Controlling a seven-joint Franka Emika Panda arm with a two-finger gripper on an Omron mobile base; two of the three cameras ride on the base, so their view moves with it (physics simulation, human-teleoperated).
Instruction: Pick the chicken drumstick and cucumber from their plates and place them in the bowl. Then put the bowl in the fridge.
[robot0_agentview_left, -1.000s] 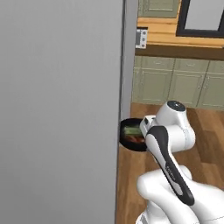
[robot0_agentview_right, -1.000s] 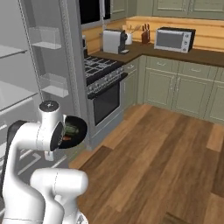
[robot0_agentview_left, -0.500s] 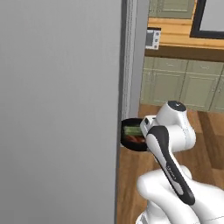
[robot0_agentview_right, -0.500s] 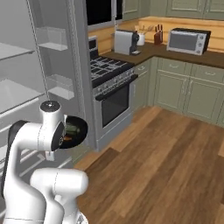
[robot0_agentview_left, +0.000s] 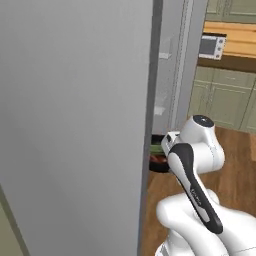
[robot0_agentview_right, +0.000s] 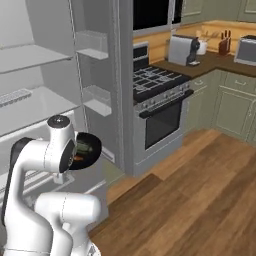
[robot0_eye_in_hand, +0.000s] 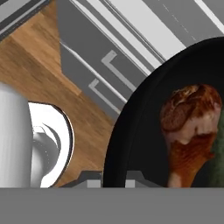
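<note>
Gripper pinched tight on the rim of the black bowl, held in the air in front of the open fridge. Chicken drumstick lies inside, cucumber beside it. Risks: thin rim grip could let the bowl tilt and spill the food, or the bowl could clip the fridge door or a shelf on entry. Wood floor below; stove and green cabinets beyond.

no readable text anywhere: no labels, brand marks, nos. or signs on the fridge, stove, microwave or bowl; any small print is too blurred to make out.
</note>
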